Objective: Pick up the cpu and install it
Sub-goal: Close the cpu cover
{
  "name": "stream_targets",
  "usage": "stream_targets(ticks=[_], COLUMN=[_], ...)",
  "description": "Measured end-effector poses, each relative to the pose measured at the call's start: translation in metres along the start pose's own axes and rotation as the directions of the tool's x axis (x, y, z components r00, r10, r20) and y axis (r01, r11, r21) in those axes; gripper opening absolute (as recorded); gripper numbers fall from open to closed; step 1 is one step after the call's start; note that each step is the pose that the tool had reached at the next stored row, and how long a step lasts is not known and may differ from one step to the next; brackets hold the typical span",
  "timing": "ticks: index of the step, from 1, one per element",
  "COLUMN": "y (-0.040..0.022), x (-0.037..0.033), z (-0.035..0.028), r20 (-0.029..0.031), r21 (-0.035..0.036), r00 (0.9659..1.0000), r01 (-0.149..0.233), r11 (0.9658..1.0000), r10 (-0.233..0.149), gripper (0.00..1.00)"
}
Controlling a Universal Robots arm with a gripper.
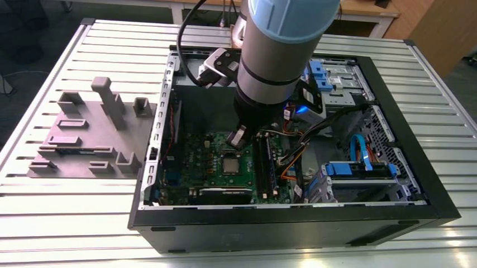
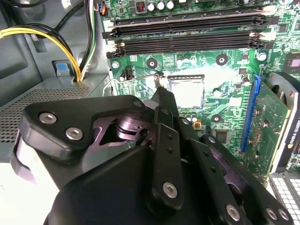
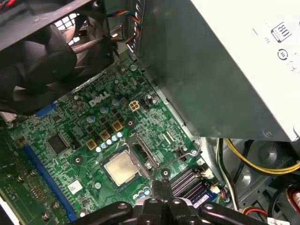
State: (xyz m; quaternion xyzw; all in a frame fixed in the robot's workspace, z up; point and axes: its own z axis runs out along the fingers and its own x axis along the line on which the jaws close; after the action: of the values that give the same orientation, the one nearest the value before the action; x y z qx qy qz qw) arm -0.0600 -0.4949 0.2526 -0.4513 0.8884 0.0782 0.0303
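The cpu (image 1: 231,166) lies flat in the socket on the green motherboard (image 1: 194,151), silvery top up; it also appears in both wrist views (image 3: 123,168) (image 2: 186,91). The socket's metal frame (image 3: 140,151) stands raised along one side of the chip, and its thin wire lever (image 3: 180,157) sticks out sideways. My gripper (image 1: 238,137) hangs just above the board beside the socket, on the memory-slot side. Its fingers (image 3: 157,186) are pressed together and shut, their tip (image 2: 162,92) close to the lever's end and the chip's edge. Nothing shows between them.
The open black computer case (image 1: 298,215) lies on a slatted metal table (image 1: 67,201). Black memory slots (image 2: 187,33), a graphics card (image 2: 276,122), a fan (image 3: 42,56), the grey power supply (image 3: 225,61) and yellow cables (image 2: 56,40) crowd the socket. A grey parts holder (image 1: 89,134) stands at the exterior view's left.
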Motion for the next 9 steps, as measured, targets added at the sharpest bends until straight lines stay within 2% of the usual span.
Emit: stream_targets(ticks=[9], y=[-0.0027], x=[0.0036], z=[-0.0007], r20=[0.0], r21=[0.0], r00=[1.0], r01=[0.0], r11=[1.0], r10=[0.0], gripper=[0.1])
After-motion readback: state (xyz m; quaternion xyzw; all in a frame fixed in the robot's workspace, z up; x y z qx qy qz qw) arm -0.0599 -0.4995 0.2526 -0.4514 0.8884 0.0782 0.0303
